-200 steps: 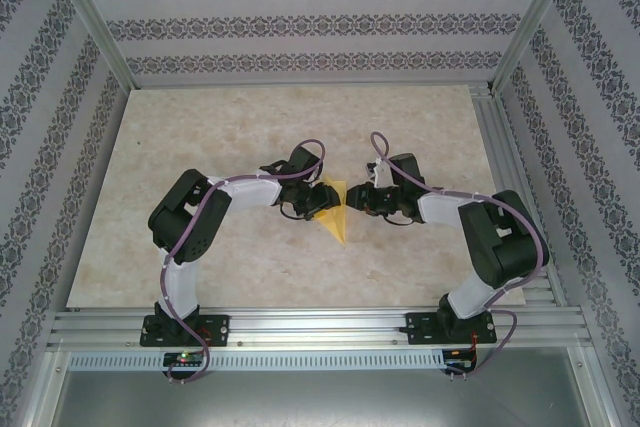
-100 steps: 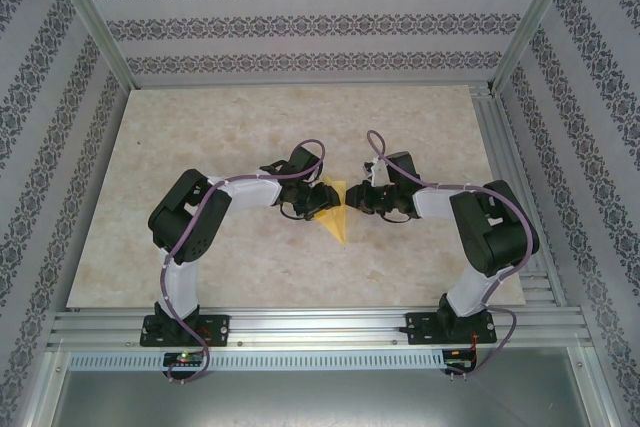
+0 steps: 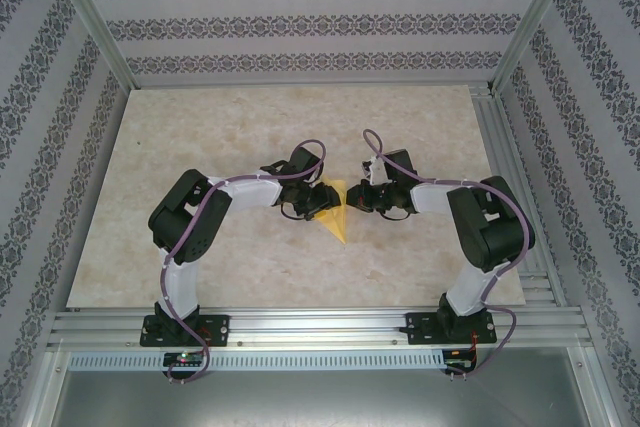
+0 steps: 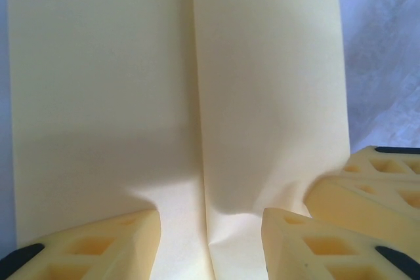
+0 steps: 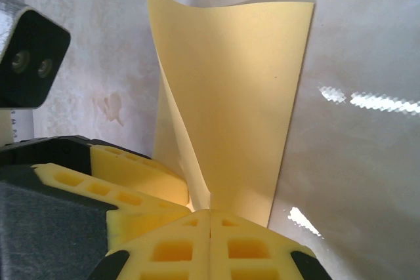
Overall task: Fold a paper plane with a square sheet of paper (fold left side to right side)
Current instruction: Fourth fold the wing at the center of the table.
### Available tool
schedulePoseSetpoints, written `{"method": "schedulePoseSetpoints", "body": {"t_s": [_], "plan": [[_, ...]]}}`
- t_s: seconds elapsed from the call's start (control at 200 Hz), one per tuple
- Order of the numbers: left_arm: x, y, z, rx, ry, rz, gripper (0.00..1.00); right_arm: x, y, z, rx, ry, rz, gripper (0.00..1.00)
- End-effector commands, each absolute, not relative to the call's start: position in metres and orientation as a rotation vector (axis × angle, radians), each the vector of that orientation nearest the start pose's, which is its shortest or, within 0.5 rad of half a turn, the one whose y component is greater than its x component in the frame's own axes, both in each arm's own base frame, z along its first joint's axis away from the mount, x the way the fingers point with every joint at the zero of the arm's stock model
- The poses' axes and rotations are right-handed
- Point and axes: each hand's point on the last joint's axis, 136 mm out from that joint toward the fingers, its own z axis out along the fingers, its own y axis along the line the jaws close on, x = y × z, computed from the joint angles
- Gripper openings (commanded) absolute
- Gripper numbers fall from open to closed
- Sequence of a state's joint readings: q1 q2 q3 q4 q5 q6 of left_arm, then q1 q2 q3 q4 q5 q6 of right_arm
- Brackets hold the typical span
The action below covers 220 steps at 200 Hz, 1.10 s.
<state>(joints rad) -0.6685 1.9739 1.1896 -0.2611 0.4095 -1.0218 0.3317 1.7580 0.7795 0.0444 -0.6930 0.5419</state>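
- Paper sheet lies mid-table between both grippers, in the same place as before.
- Right gripper is clenched on its edge; its arm has leaned further left.
- Left gripper is spread over the crease.

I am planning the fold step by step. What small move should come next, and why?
Probably the right gripper should carry the paper it pinches across the crease and lower it flat. The paper stands curled off the table there, and the open left gripper straddles the crease.
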Motion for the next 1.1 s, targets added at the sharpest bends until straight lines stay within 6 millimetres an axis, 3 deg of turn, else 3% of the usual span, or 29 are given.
{"method": "schedulePoseSetpoints", "body": {"t_s": [0.0,0.874,1.094], "plan": [[0.276,-0.304,-0.039,-0.395,3.114,-0.693,0.49,0.328,0.226,0.031,-0.069,2.622,1.151,0.01],[0.274,-0.305,-0.04,-0.396,3.117,-0.698,0.49,0.326,0.23,0.011,-0.091,2.701,1.078,0.02],[0.278,-0.312,-0.024,-0.358,3.082,-0.772,0.49,0.315,0.221,-0.005,-0.093,2.79,0.984,0.02]]}}
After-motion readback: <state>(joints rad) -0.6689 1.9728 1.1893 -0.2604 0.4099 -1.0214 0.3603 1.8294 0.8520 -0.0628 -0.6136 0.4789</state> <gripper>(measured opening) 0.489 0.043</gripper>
